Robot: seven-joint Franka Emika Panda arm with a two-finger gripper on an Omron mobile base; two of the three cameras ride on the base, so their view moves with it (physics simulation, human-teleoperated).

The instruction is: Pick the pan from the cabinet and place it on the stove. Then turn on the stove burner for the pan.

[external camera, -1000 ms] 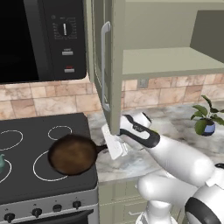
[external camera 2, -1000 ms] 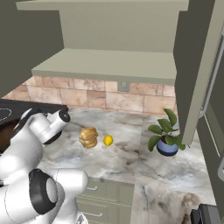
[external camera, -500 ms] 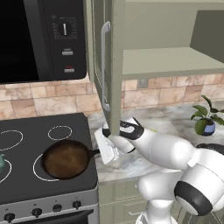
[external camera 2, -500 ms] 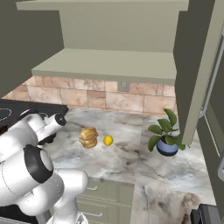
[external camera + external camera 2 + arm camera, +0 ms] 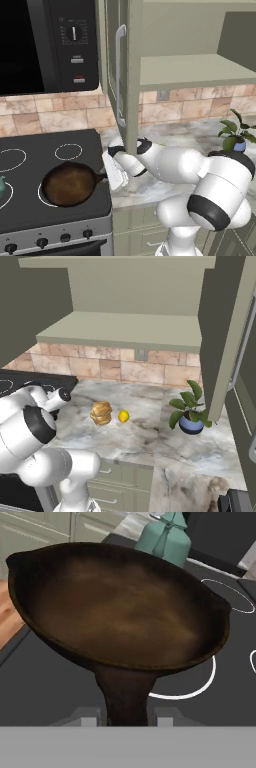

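One pan [image 5: 69,184] in claw [image 5: 107,176]; one kettle [image 5: 166,538].

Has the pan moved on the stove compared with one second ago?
Yes. In the left base view the pan, held by the gripper, sits further left over the large burner ring on the stove, away from the counter edge.

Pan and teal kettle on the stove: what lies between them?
Nothing stands between them. In the left base view, bare black glass of the stove with white ring marks separates the pan from the kettle at the left edge.
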